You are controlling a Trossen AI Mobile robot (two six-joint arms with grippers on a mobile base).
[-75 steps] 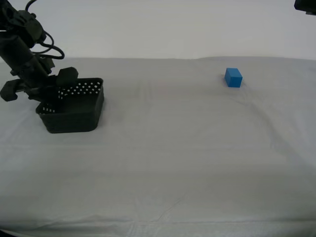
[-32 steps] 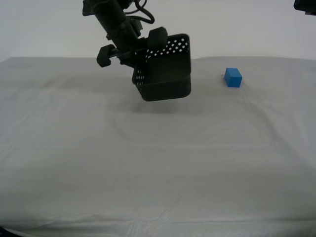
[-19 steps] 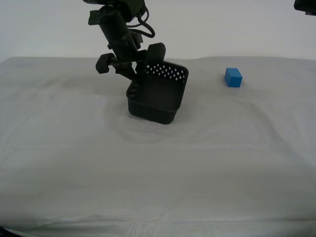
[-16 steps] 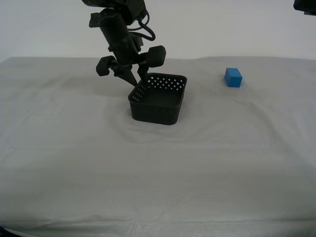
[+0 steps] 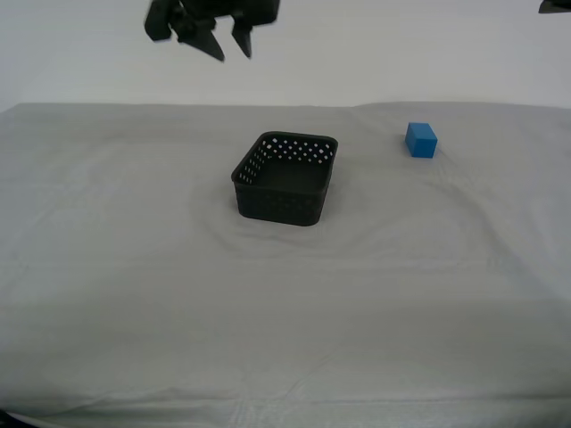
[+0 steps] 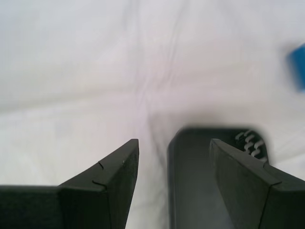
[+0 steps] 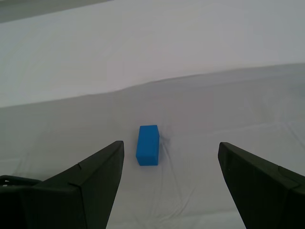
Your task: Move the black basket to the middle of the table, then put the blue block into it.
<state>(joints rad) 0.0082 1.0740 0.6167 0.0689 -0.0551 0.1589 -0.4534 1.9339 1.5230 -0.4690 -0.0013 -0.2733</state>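
Observation:
The black basket [image 5: 277, 203] stands upright on the table [image 5: 357, 312] near its middle, empty. My second gripper [image 5: 232, 52] hangs open high above and slightly to the exterior view's left of it, holding nothing. The second wrist view shows the open gripper [image 6: 174, 143] with the basket [image 6: 190, 186] below. The blue block [image 5: 421, 140] lies on the cloth at the back right, apart from the basket. In the first wrist view my first gripper [image 7: 171, 146] is open and empty, with the block [image 7: 147, 144] on the cloth some way ahead of it.
The pale cloth has light wrinkles around the basket and near the front edge. A dark part of an arm [image 5: 555, 5] shows at the exterior view's top right corner. A plain pale wall stands behind the table.
My second gripper carried the basket from the exterior view's left to the middle, set it down, let go and rose well above it. The block has not moved.

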